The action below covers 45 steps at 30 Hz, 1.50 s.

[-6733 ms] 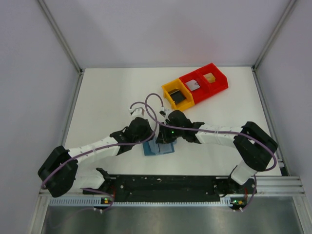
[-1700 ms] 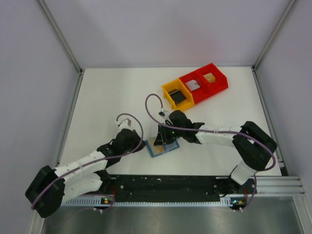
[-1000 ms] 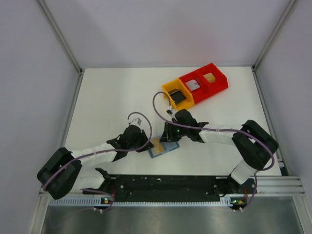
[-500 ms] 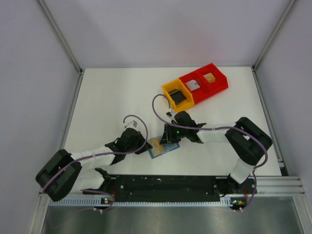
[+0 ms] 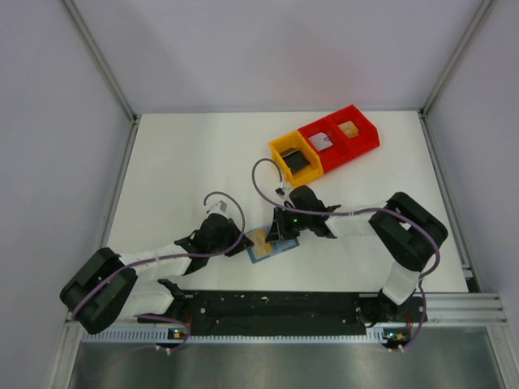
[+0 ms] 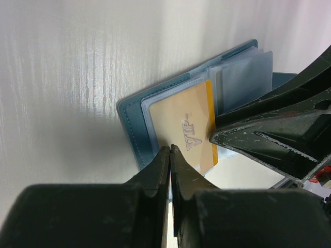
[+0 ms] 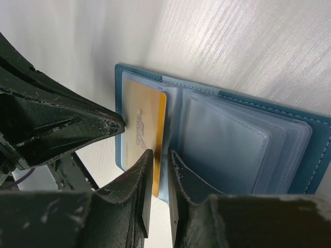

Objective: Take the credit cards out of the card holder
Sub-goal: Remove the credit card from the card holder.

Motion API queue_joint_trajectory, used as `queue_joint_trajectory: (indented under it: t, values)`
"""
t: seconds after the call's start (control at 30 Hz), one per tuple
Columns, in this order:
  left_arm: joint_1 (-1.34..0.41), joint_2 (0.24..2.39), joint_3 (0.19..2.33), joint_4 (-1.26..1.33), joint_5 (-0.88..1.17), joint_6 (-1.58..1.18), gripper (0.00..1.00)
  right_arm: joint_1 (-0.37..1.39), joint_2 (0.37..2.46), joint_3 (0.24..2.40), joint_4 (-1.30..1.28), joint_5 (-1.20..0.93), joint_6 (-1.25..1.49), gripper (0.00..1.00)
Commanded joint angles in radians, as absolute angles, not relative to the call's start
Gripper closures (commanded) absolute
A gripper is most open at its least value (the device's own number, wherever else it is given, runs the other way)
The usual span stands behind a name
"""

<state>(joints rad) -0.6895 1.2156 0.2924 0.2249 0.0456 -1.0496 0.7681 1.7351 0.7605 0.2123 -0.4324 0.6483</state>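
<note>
Card holder [image 6: 132,121] lies open flat on the white table [image 5: 186,162], near the front edge and between the two arms; teal cover down, clear sleeves [image 7: 227,150] facing up; tan-yellow card [image 6: 178,116] marked "VIP" sits in the sleeve on the holder's left half, an orange stripe along one long edge; the sleeves stacked on the other half look pale and I cannot tell whether they hold anything; left gripper [image 6: 169,151] is low over the table at the holder's left border, fingers pressed together with only a hairline slit between them, tips touching where the card's outer edge meets the teal rim; whether a thin layer of sleeve is caught between them cannot be told; right gripper [image 7: 160,157] comes in from the opposite side, tips down on the holder near its fold; its fingers stand a narrow gap apart and the card's striped edge shows in that gap; whether they actually press on the card cannot be told from either wrist view; the two grippers are close, tips apart, with the card between them; farther back on the table, well apart from the holder, a yellow bin [image 5: 280,151] holds a dark card [image 5: 298,163]; a red bin [image 5: 361,121] touching it holds a pale card [image 5: 322,143] in its nearer compartment.
</note>
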Motion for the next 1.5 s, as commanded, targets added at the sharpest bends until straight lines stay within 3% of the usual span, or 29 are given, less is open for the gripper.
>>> queue_joint_trajectory:
  t: [0.0,0.17,0.4,1.17,1.47]
  values:
    - [-0.687,1.230,0.268,0.190,0.025,-1.042,0.94,0.761,1.747,0.765,0.271,-0.477,0.663,0.83]
    - [-0.686,1.243,0.278,0.189,0.032,-1.037,0.94,0.761,1.744,0.765,0.311,-0.508,0.684,0.85]
    - [-0.686,1.232,0.276,0.178,0.025,-1.037,0.94,0.744,1.743,0.752,0.314,-0.505,0.683,1.00]
    - [-0.684,1.092,0.336,0.175,0.060,-0.953,0.91,0.670,1.738,0.718,0.296,-0.512,0.647,1.00]
    - [-0.683,1.215,0.422,0.212,0.051,-0.884,0.89,0.670,1.738,0.713,0.307,-0.520,0.653,1.00]
